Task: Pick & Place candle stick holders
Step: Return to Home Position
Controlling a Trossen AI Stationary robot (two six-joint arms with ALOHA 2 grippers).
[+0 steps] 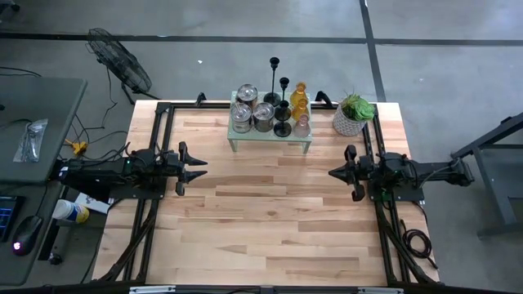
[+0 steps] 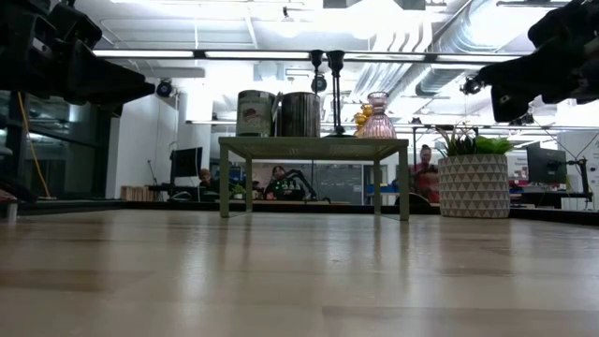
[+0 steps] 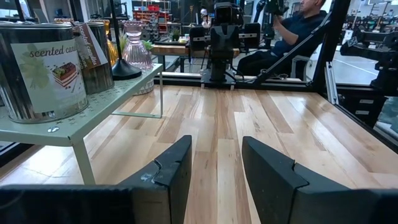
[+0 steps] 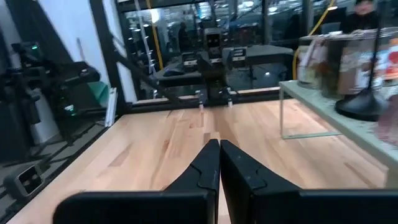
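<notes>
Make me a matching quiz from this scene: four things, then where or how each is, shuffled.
Things:
1 left hand
2 right hand
3 plant
4 silver tins

Place or state:
a on the rack
b shut
c on the table, beside the rack
d open

Pairs: 1-d, 2-b, 3-c, 4-a

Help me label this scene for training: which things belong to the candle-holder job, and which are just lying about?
Job: silver candle tins, black candlesticks, amber glass holder, pink glass holder, all on the green rack; left pincer open, right pincer shut, both empty.
Lying about: potted plant, floor fan.
</notes>
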